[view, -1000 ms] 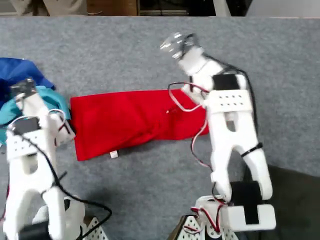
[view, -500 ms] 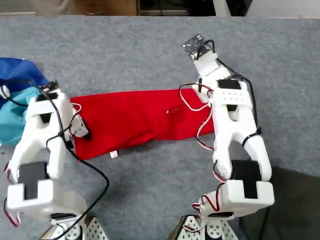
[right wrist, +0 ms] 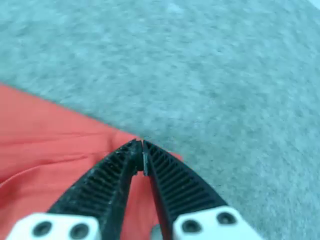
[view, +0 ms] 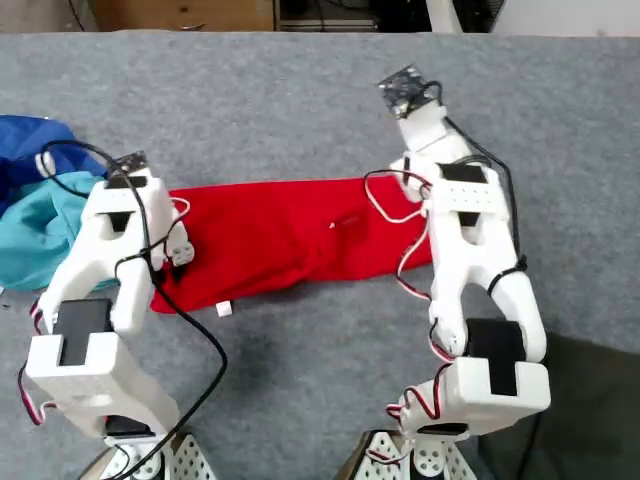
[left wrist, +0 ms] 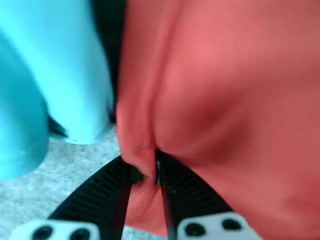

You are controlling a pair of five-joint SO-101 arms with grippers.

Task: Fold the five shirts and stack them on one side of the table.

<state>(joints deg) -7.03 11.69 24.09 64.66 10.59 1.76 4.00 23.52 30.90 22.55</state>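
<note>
A red shirt (view: 280, 235), folded into a long strip, lies across the middle of the grey table (view: 250, 100). My left gripper (left wrist: 146, 172) is at the strip's left end, shut on a fold of the red shirt (left wrist: 225, 90), close beside the teal shirt (left wrist: 55, 65). My right gripper (right wrist: 142, 150) is at the strip's far right corner, its fingers shut and empty above the edge of the red shirt (right wrist: 45, 135). In the high view both arms stand over the shirt's two ends and hide the grippers.
A teal shirt (view: 40, 225) and a blue shirt (view: 30, 145) lie bunched at the table's left edge. A dark cloth (view: 590, 400) covers the near right corner. A small white tag (view: 222, 309) sticks out of the red shirt's near edge.
The left arm swung right onto the shirt's left end. The right arm shifted right.
</note>
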